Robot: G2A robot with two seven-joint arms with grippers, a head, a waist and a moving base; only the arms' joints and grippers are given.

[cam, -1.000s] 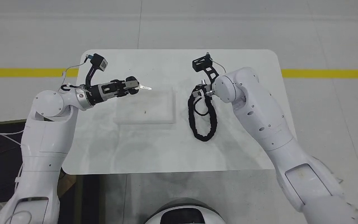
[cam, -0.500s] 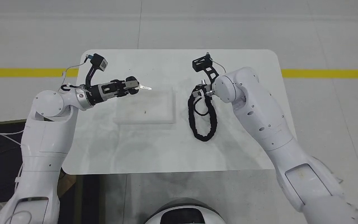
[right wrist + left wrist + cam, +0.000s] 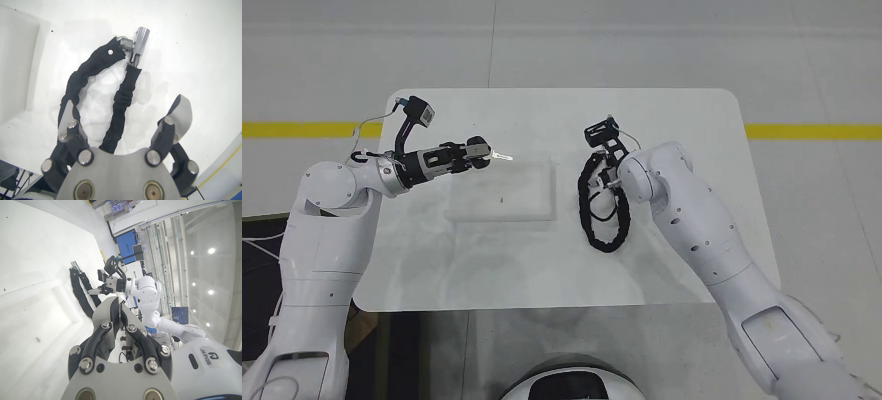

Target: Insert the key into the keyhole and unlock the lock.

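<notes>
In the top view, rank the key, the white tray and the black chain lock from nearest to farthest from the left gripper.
1. Key, clamped in the left gripper itself.
2. White tray, lying just beside that gripper, on the robot's side.
3. Black chain lock, farther off past the tray, on the robot's right.

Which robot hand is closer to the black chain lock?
Right. The right gripper hangs above the chain lock, jaws open; the left gripper holds the key across the tray from it.
</notes>
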